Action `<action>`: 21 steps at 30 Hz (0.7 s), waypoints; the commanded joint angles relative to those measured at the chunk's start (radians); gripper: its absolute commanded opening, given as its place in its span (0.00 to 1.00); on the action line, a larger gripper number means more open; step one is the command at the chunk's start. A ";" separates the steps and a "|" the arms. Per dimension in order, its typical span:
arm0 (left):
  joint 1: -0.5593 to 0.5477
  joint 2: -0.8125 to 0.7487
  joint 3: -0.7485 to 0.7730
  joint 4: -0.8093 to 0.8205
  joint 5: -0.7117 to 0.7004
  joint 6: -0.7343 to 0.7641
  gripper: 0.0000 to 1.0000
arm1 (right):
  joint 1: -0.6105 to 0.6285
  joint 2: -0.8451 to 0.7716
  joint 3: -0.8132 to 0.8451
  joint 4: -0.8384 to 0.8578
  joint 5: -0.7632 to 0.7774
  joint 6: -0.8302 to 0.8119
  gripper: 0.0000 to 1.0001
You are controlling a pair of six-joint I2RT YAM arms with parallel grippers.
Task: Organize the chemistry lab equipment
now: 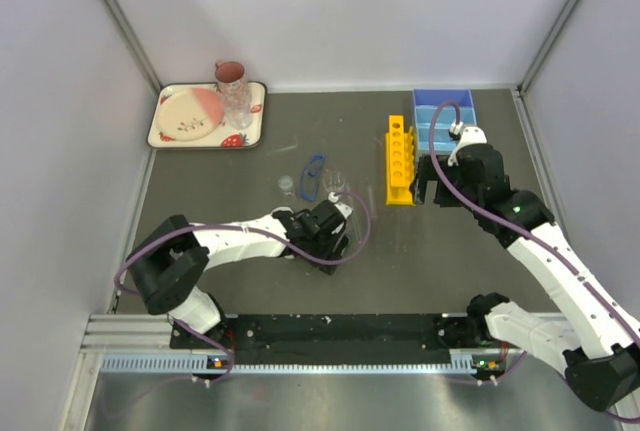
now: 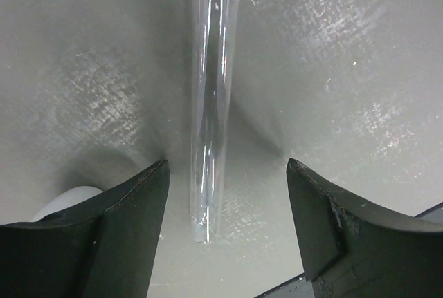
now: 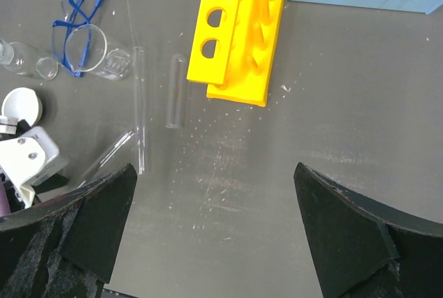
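My left gripper (image 1: 330,238) is open low over the table. In the left wrist view its jaws (image 2: 227,173) straddle a thin glass rod (image 2: 211,104) that lies flat between them, untouched. A small white round dish (image 2: 69,198) peeks out beside the left finger. My right gripper (image 1: 430,191) is open and empty (image 3: 214,180) above bare table, just right of the front end of the yellow holed rack (image 1: 400,159) (image 3: 239,28). The blue divided tray (image 1: 443,116) stands to the right of the rack. Blue-rimmed goggles (image 3: 79,14), a small clear beaker (image 3: 104,52), a white dish (image 3: 22,104) and more glass rods (image 3: 140,111) lie to the left.
A cream strawberry-patterned tray (image 1: 255,116) with a pink-and-cream plate (image 1: 190,113), a pink mug (image 1: 230,73) and a clear tumbler (image 1: 237,103) sits at the back left. Grey walls close in the table on three sides.
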 commanded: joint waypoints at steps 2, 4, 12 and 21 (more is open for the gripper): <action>-0.003 0.013 -0.016 0.037 -0.015 0.002 0.67 | 0.011 0.006 -0.006 0.041 -0.002 0.003 0.99; -0.006 0.018 -0.019 0.032 -0.038 -0.001 0.63 | 0.011 0.006 -0.009 0.043 -0.002 0.003 0.99; -0.011 0.050 -0.012 -0.003 -0.098 -0.011 0.54 | 0.011 0.002 -0.021 0.056 -0.004 0.009 0.99; -0.021 0.089 0.008 -0.033 -0.153 -0.027 0.48 | 0.011 -0.016 -0.045 0.069 -0.009 0.015 0.99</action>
